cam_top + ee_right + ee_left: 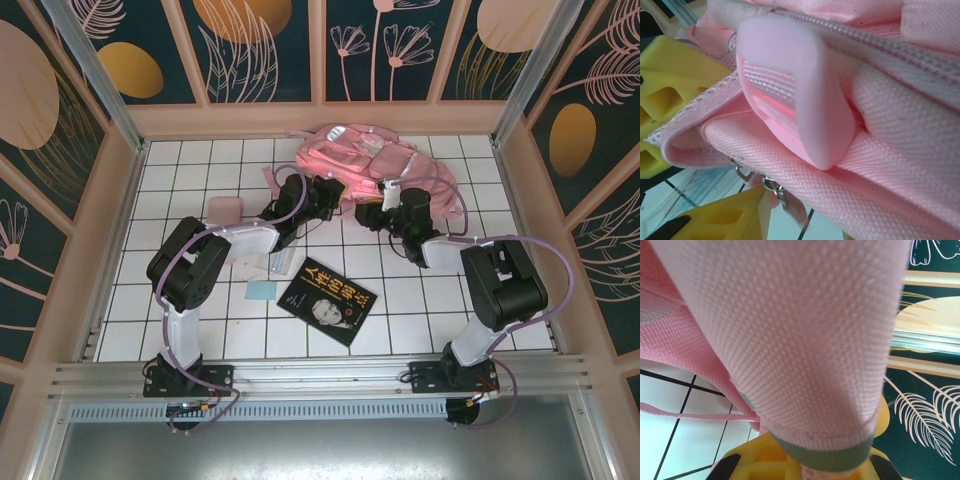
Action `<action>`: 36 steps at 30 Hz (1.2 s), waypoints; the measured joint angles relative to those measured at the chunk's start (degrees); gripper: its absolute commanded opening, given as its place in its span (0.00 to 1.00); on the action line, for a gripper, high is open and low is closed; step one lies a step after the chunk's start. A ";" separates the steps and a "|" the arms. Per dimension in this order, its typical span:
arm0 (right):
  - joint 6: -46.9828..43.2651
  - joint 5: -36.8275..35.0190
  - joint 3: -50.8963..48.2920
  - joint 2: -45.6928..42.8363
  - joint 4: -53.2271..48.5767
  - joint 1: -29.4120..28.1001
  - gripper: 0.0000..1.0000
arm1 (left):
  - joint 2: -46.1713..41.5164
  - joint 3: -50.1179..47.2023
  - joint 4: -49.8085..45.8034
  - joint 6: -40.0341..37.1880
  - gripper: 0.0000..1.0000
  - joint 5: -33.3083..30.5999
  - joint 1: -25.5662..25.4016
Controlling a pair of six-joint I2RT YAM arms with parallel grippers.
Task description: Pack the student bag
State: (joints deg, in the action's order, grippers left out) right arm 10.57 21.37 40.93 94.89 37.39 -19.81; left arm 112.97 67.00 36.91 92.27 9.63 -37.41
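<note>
**Pink backpack at the far side, both arms at its near edge**

The large soft pink backpack [370, 160] lies slumped on the white tiled surface [200, 330]. The left fingers [757, 457] are closed tight on a piece of its dotted pink mesh edged in grey-green, at the backpack's near left corner. The right fingers [675, 70] stand partly apart at its near edge. A fold of woven pink fabric sits between them, and a pale pink plastic buckle [800, 100] is just beyond. A black paperback book [328, 300] lies well to the near side of the backpack, and a small flat pink case [225, 210] lies to its left.
</note>
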 measured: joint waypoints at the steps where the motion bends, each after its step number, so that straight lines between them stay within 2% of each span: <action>1: 0.42 0.24 0.00 0.00 0.17 0.02 0.43 | 0.00 0.00 0.00 0.00 0.00 0.00 0.00; 5: 2.23 2.80 0.35 1.20 1.51 0.52 0.47 | 0.00 0.00 -0.02 0.00 0.00 -0.02 0.00; 8: 3.26 4.17 1.95 3.21 1.84 0.63 0.47 | 0.00 0.00 -0.04 0.00 0.00 -0.50 0.02; 10: 3.56 4.33 3.13 4.50 1.92 0.63 0.44 | 0.00 0.00 -0.04 0.02 0.00 -0.96 0.09; 13: 4.00 4.15 4.33 5.97 2.43 0.63 0.33 | 0.00 0.00 -0.04 0.02 0.01 -1.14 0.37; 15: 4.50 3.82 4.70 6.56 2.71 0.63 0.30 | 0.00 0.00 -0.04 0.02 0.01 -1.11 0.44; 17: 4.57 3.56 5.18 7.23 2.78 0.59 0.31 | 0.00 0.00 -0.04 0.09 0.01 -1.09 0.44; 19: 4.55 2.64 5.51 7.67 2.80 0.35 0.39 | 0.00 0.00 -0.02 0.33 0.01 -1.14 0.44; 21: 4.37 1.14 5.66 8.04 3.06 -0.20 0.39 | 0.00 0.00 -0.02 0.59 0.01 -1.11 0.44; 26: 3.91 -3.04 5.92 8.90 3.87 -1.42 0.25 | -0.07 0.00 -0.02 0.90 0.01 -1.11 0.50; 30: 3.69 -4.74 6.08 9.53 4.61 -1.79 0.21 | -0.20 0.00 0.00 1.07 0.01 -1.09 0.55; 33: 3.50 -5.31 6.08 9.53 5.38 -2.25 0.00 | -0.22 0.00 0.13 1.11 0.01 -1.07 0.55; 36: 3.96 -6.62 6.05 9.51 6.23 -2.89 0.00 | -0.22 0.04 0.24 1.49 0.02 -1.07 0.55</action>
State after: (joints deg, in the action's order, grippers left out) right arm 14.52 14.74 46.98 104.40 43.62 -22.70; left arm 112.75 67.05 37.15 93.76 8.56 -36.86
